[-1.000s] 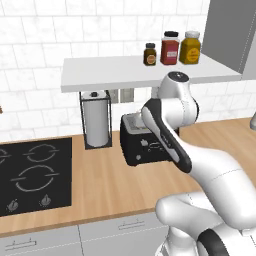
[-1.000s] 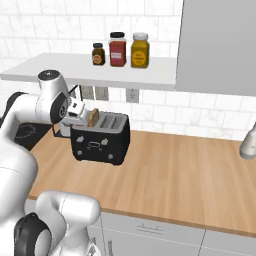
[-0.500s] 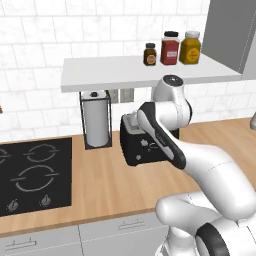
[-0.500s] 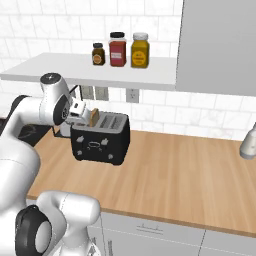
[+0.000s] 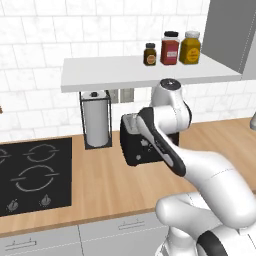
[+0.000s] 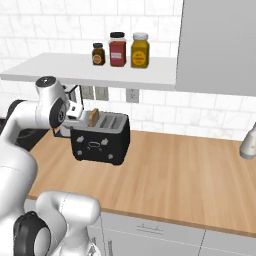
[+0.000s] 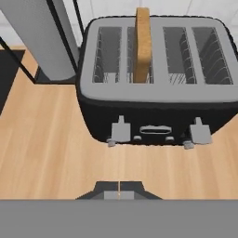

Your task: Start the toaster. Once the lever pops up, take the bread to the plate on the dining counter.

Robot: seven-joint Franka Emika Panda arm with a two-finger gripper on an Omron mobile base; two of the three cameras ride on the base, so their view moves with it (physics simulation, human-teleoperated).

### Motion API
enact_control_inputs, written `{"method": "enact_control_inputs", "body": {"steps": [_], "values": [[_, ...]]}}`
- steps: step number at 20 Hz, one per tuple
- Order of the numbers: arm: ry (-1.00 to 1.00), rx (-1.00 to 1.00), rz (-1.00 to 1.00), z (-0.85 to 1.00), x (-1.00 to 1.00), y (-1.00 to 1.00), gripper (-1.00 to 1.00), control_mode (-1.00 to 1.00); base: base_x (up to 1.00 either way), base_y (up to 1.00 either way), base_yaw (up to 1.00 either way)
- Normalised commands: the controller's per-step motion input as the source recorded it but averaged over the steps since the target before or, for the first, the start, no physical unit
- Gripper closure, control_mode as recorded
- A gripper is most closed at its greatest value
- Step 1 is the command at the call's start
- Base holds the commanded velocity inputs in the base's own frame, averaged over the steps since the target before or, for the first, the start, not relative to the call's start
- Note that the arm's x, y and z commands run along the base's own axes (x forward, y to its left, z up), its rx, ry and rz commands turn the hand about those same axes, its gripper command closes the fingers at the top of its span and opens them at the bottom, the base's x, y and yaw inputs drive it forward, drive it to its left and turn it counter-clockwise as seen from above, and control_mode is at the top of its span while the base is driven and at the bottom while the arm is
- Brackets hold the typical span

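Note:
The black toaster (image 7: 153, 100) with its silver-grey top stands on the wood worktop, also seen from the side as the toaster (image 6: 100, 142). One tan slice of bread (image 7: 142, 44) stands upright in the second slot from the left, its top edge poking out as the bread (image 6: 93, 116). Two grey levers sit on the toaster's front, a left lever (image 7: 121, 130) and a right lever (image 7: 200, 132). My gripper (image 7: 119, 188) is shut with nothing in it and hovers in front of the toaster, in line with the left lever. The plate and the dining counter are out of view.
A paper towel roll in a black wire holder (image 5: 96, 120) stands just left of the toaster. A black hob (image 5: 32, 175) lies further left. A shelf (image 5: 145, 70) carrying three jars hangs above the toaster. A grey object (image 6: 248, 142) shows at the right edge.
The forearm has shifted slightly by the toaster and the fingers have closed the last bit. Toaster and bread have not moved.

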Motion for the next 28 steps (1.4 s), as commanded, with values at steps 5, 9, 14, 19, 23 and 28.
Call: {"method": "enact_control_inputs", "body": {"steps": [5, 9, 14, 19, 23, 28], "values": [[0.00, -0.04, 0.00, -0.21, 0.00, 0.00, 1.00, -1.00, 0.00, 0.00, 0.00], [0.00, -0.01, 0.00, -0.25, 0.00, 0.00, 1.00, -1.00, 0.00, 0.00, 0.00], [0.00, -0.01, 0.00, -0.23, 0.01, 0.00, 1.00, -1.00, 0.00, 0.00, 0.00], [0.00, 0.00, 0.00, -0.25, 0.11, 0.00, 1.00, -1.00, 0.00, 0.00, 0.00], [-0.01, 0.00, 0.00, -0.28, 0.23, 0.00, 1.00, -1.00, 0.00, 0.00, 0.00], [-0.01, 0.00, 0.00, -0.05, 0.16, 0.00, 1.00, -1.00, 0.00, 0.00, 0.00]]}}
